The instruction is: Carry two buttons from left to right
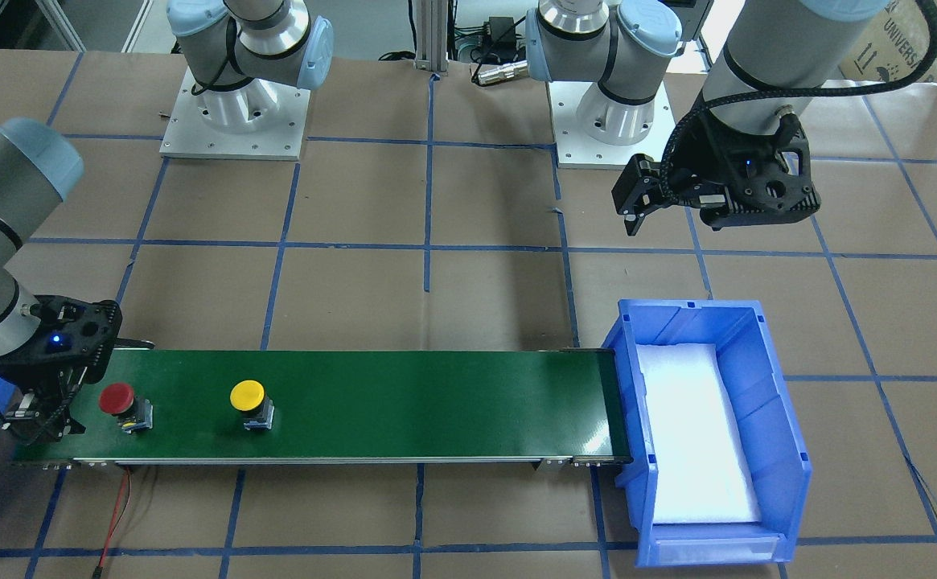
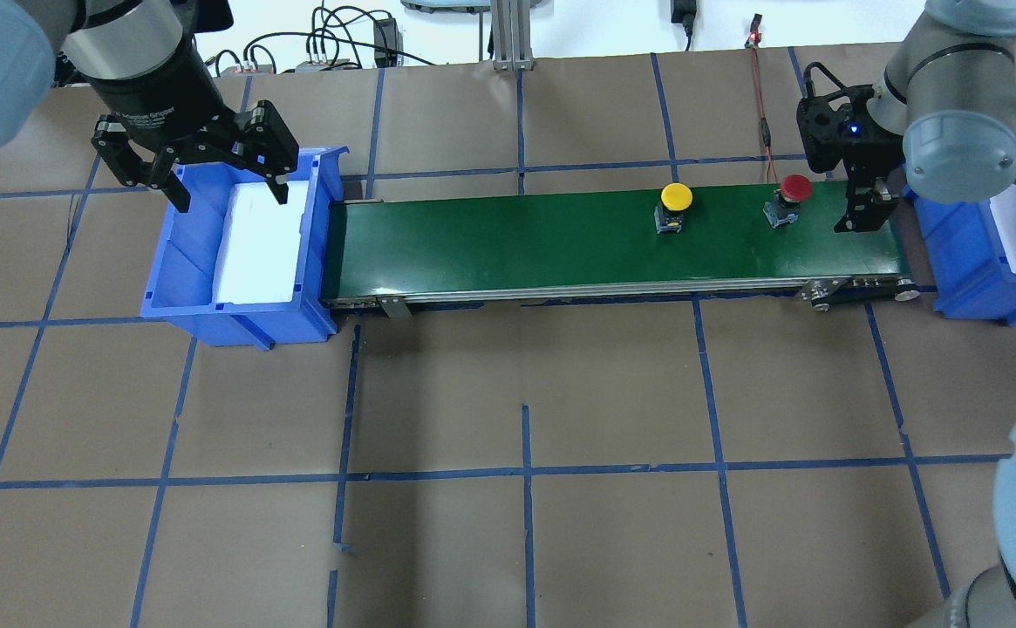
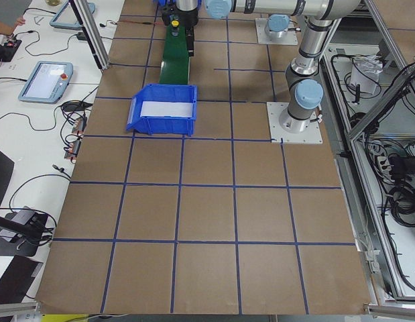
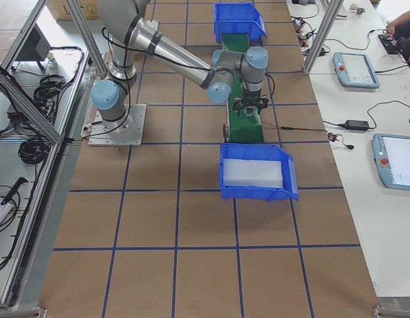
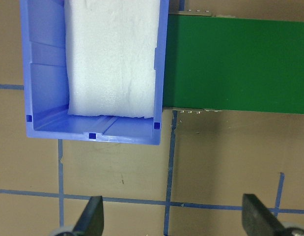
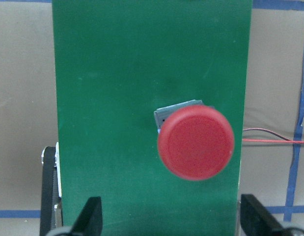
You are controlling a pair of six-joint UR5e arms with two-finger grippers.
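Observation:
The red-capped button [image 1: 117, 398] and the yellow-capped button [image 1: 247, 395] stand upright on the green conveyor belt [image 1: 436, 394], towards its end on the robot's right. In the overhead view the red button [image 2: 794, 187] is right of the yellow one [image 2: 676, 196]. My right gripper [image 2: 856, 222] is open and empty, low over that belt end just right of the red button [image 6: 196, 142]. My left gripper [image 2: 230, 196] is open and empty, hovering above the blue bin [image 2: 237, 314] at the belt's other end.
The left bin [image 5: 43, 73] holds only a white foam pad [image 5: 112, 54]. A second blue bin [image 2: 970, 279] stands beyond the belt's right end. A red wire [image 1: 114, 515] runs across the table by that end. Brown table with a blue tape grid.

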